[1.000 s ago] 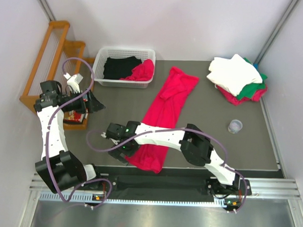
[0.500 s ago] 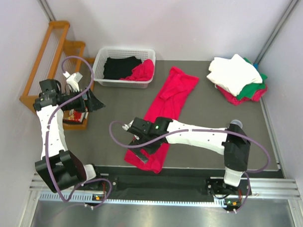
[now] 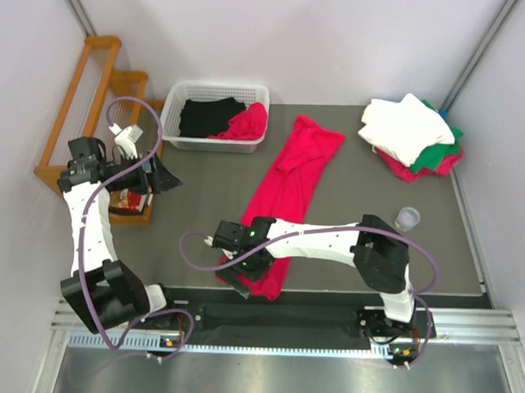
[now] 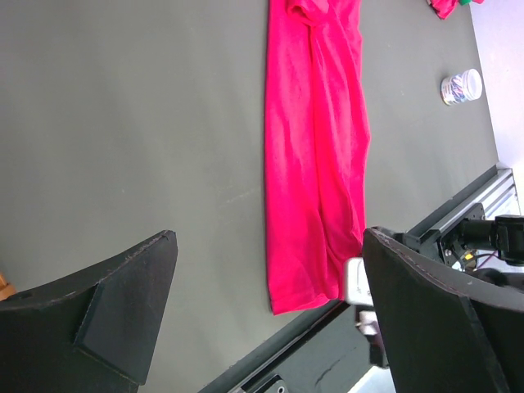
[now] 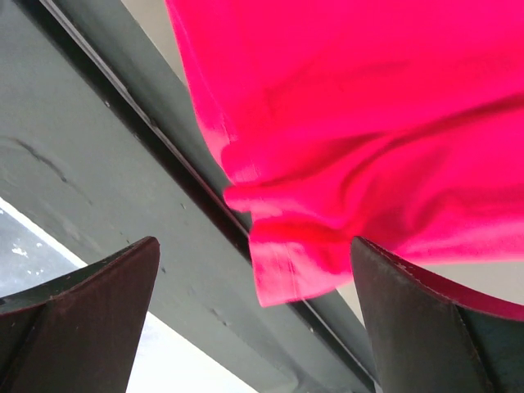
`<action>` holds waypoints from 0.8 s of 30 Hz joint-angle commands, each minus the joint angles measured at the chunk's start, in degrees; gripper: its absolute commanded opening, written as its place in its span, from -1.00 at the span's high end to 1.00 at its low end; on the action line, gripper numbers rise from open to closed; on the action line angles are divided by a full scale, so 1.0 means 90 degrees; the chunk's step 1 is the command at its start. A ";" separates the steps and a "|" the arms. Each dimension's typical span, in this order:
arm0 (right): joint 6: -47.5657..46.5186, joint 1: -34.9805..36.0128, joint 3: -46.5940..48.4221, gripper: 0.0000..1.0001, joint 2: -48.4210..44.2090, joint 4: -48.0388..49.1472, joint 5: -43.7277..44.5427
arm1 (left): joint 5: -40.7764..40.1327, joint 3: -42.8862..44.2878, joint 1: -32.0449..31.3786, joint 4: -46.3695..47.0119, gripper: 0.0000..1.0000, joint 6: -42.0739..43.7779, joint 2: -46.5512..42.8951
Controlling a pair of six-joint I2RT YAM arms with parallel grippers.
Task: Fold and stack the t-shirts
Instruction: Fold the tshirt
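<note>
A crimson-red t-shirt (image 3: 289, 189), folded lengthwise into a long strip, lies diagonally across the dark table (image 3: 357, 200), and its near hem reaches the front edge. My right gripper (image 3: 239, 272) hovers open over that near end. In the right wrist view the hem (image 5: 327, 164) hangs over the table's edge rail between the spread jaws of the right gripper (image 5: 254, 246), which hold nothing. My left gripper (image 3: 164, 177) stands open and empty at the table's left edge, apart from the shirt. In the left wrist view the left gripper (image 4: 266, 241) frames the red strip (image 4: 315, 155). Folded t-shirts (image 3: 410, 133), white on top of green and red, are stacked at the back right.
A white lattice basket (image 3: 174, 116) at the back left holds a black shirt (image 3: 205, 117) and a red one (image 3: 246, 123). A small clear cup (image 3: 407, 219) stands right of the strip. A wooden rack (image 3: 85, 95) stands off the table's left side.
My right gripper has swung from left of the shirt onto its near end and drawn toward the front edge. The left arm has stayed put.
</note>
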 commanded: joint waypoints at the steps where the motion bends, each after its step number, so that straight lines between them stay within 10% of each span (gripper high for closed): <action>1: -0.0145 0.0176 0.0515 -0.99 0.0313 0.0200 -0.0240 | 0.0104 0.0077 0.0040 0.0198 -0.98 0.0062 -0.0049; 24: -0.0399 0.0069 0.0906 -0.96 0.2450 0.1060 0.0375 | 0.0006 0.0165 0.0050 0.0042 -0.98 0.0248 -0.0088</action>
